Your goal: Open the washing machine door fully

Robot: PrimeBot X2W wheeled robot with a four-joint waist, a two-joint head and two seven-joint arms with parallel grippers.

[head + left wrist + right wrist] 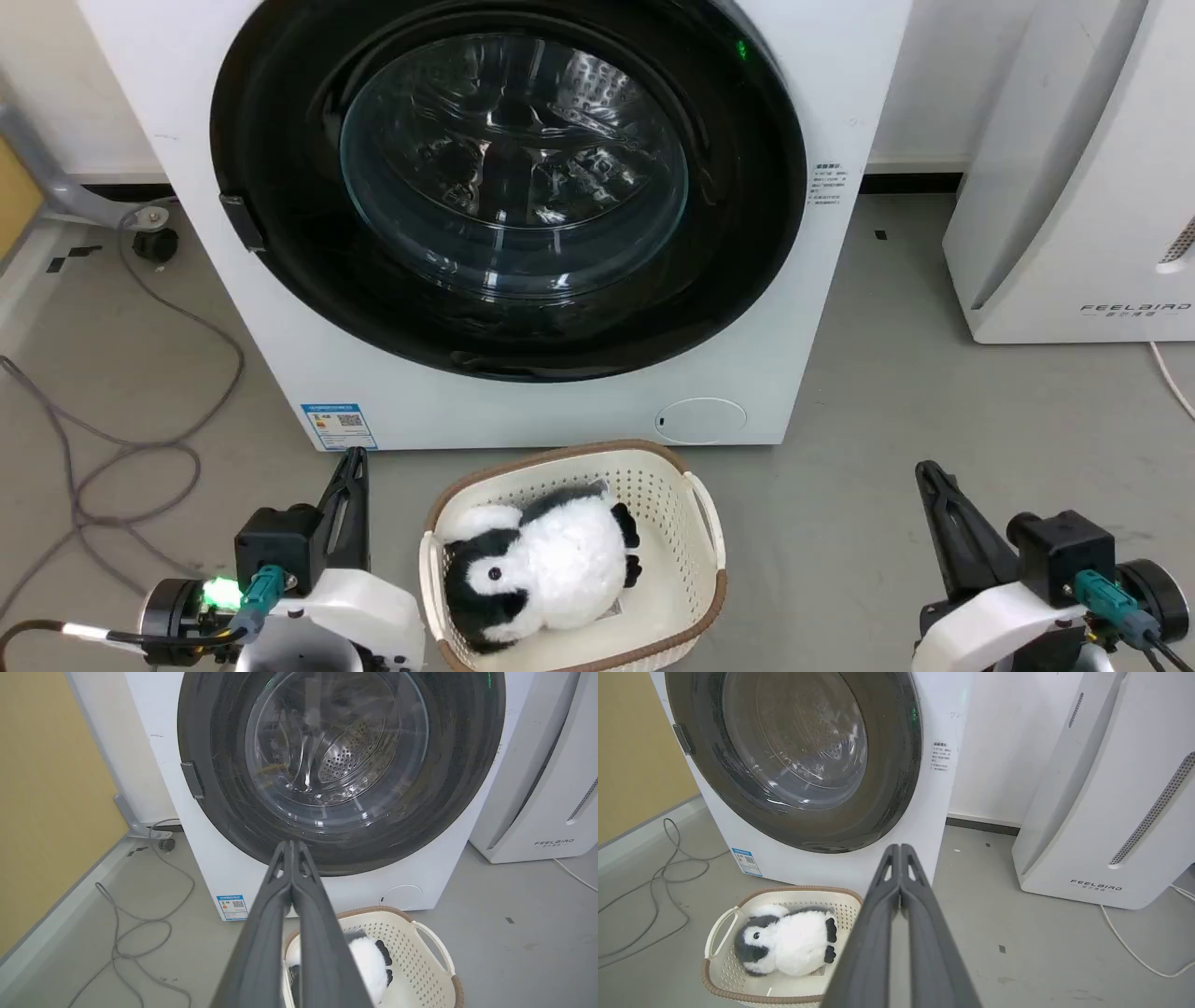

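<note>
The white washing machine (523, 411) (205, 868) (934, 793) stands straight ahead. Its round glossy black door (738, 243) (219, 784) (896, 793) lies flat against the front, shut, with the clear glass bowl at its centre and a small grey handle tab (241, 222) (192, 780) on its left rim. My left gripper (355, 457) (292, 843) hangs low at the lower left, shut and holding nothing, well short of the door. At the lower right my right gripper (927, 469) (900, 847) is also shut and empty, away from the machine.
A cream basket (702, 523) (720, 914) holding a black-and-white plush penguin (551, 565) (789, 942) sits on the floor between the grippers, in front of the machine. A white FEELBIRD appliance (1074, 187) stands to the right. Grey cables (140, 448) loop on the floor at left.
</note>
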